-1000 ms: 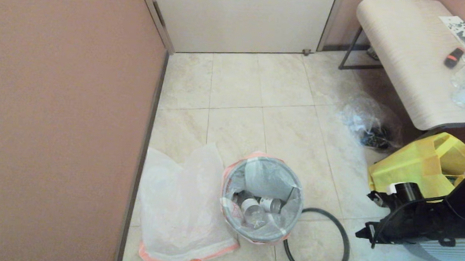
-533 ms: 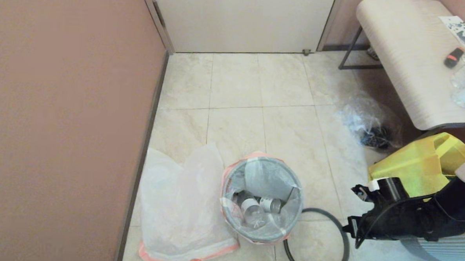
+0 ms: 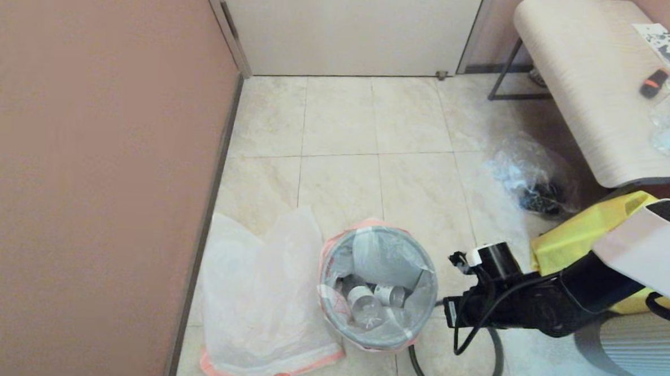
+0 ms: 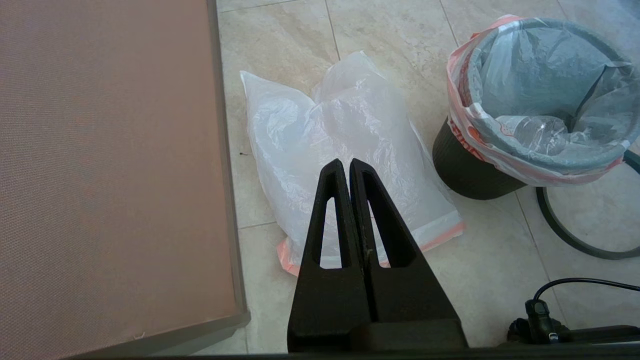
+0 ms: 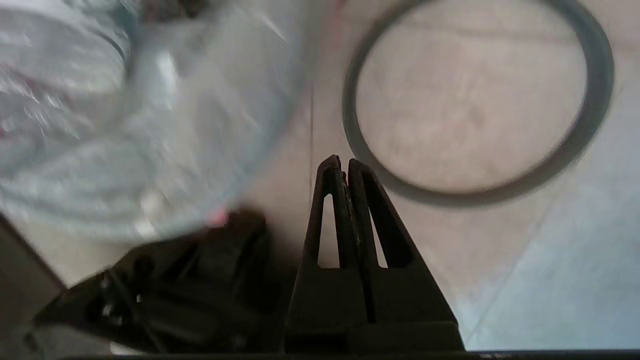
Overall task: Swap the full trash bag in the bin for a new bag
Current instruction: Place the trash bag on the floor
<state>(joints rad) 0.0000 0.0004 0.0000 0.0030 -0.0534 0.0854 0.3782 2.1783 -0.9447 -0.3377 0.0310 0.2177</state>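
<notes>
Thin translucent plastic, edged in orange, lines the bin (image 3: 377, 289), which stands on the floor tiles near the wall, its liner folded out over the lip and bottles lying inside. The full bag (image 4: 542, 107) is thus judged not yet lifted out. The grey hoop (image 3: 477, 364) lies flat on the floor just beside the bin, on the robot's right, so the liner is no longer clamped. A new bag (image 3: 262, 303) is spread on the floor on the bin's other side, against the wall.

The right hand (image 5: 340, 165) is seen with its fingers pressed together and nothing between them, poised over the floor between the bin and the hoop; in the head view the right arm reaches in low, close to the bin's right side. The left hand (image 4: 345, 167) is likewise closed on nothing and is parked above the new bag.

The step in hand is judged to be the taking of the liner's edge. For that, the fingers would first have to be parted, then brought over the folded-out orange rim on the near right side, so that only film is pinched and not the bin wall. A lift straight up is advised, slowly, since the light bin may rise with the bag. The hoop should be kept clear of.
</notes>
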